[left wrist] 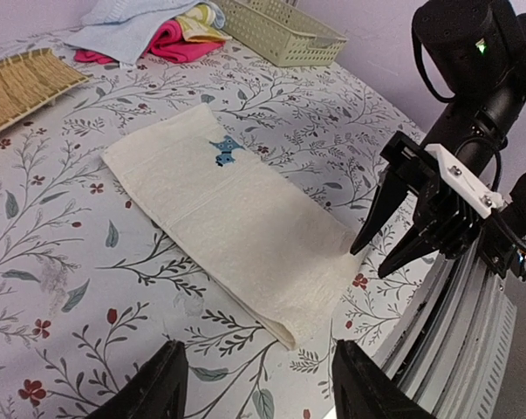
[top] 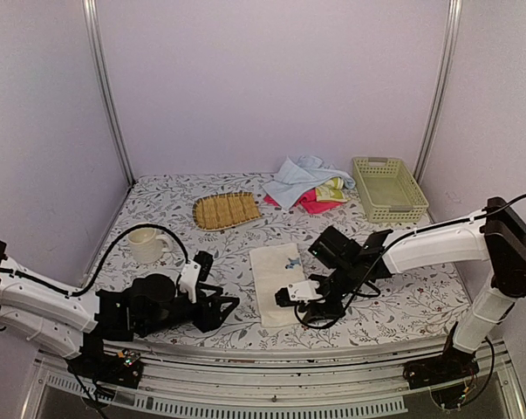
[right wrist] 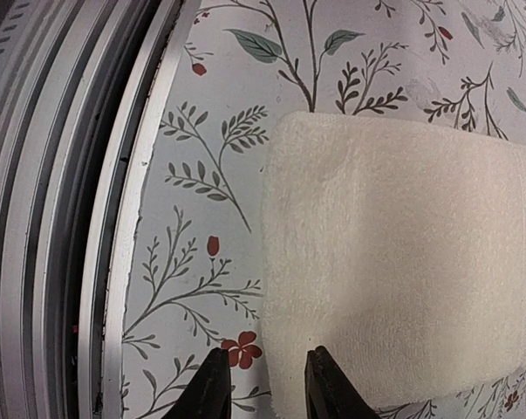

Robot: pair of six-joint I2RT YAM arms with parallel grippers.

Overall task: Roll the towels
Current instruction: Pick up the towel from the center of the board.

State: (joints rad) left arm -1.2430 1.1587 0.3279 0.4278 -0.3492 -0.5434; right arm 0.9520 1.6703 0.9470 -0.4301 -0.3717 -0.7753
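My left gripper point(left wrist: 261, 367) hangs low over the near edge of the tabletop, left of centre, with its fingers spread wide and nothing between them. It points across at the long cream-white terry towel with a small blue printed mark point(top: 278, 271), which lies flat just to its right. That towel is the one I am working on. Its long axis runs from the near edge of the table towards the far edge, leaning slightly, and its near short end sits close to the metal rail. So I judge the roll has to start at that near end and travel away from me. Nothing is rolled yet. My right gripper point(right wrist: 268, 358) is much the nearer of the two. It sits right at the towel's near right corner, parted by a narrow gap and gripping nothing, with one finger over the cloth and the other over bare tabletop beside the edge. I cannot tell whether the tips are touching the fabric. Further right, by the far edge, the light blue towel point(top: 293, 179), the pink towel point(top: 313, 204) and the pale yellow-green towel point(top: 333, 188) lie in a heap, well away from both grippers.
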